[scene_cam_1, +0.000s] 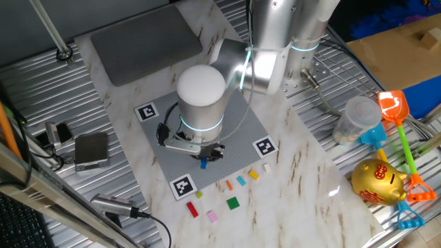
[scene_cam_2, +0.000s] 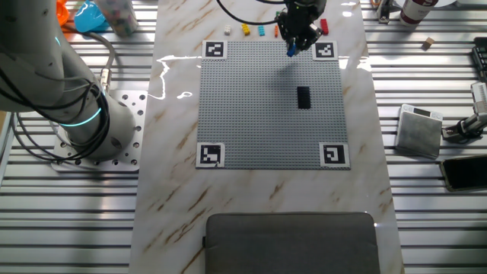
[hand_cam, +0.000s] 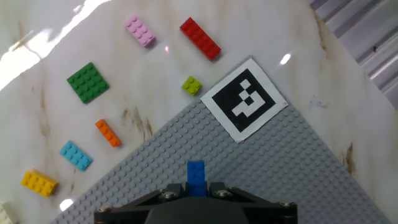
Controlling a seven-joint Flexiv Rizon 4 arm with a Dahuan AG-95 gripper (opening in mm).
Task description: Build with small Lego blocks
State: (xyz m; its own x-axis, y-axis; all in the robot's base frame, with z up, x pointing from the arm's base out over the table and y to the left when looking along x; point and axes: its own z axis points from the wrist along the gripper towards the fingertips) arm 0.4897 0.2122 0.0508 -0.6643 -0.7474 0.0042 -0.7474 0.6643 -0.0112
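My gripper (hand_cam: 196, 186) is shut on a blue Lego block (hand_cam: 196, 174) that sticks out between its fingers, held just above the grey studded baseplate (hand_cam: 280, 168) near one marked corner. From the side the same blue block (scene_cam_1: 204, 164) hangs under the hand (scene_cam_1: 207, 150); from the opposite camera the blue block (scene_cam_2: 291, 50) is over the plate's far edge. A black block (scene_cam_2: 303, 97) sits on the baseplate (scene_cam_2: 259, 106). Loose blocks lie on the marble beside the plate: green (hand_cam: 87, 81), pink (hand_cam: 140, 30), red (hand_cam: 200, 38), lime (hand_cam: 191, 85), orange (hand_cam: 107, 132), light blue (hand_cam: 76, 155), yellow (hand_cam: 38, 182).
A grey laptop-like slab (scene_cam_1: 145, 41) lies beyond the plate. Small electronic boxes and cables (scene_cam_1: 89, 150) sit on the slatted side. A gold piggy bank (scene_cam_1: 377, 182), toy spades (scene_cam_1: 400, 117) and a plastic jar (scene_cam_1: 357, 118) stand on the other side.
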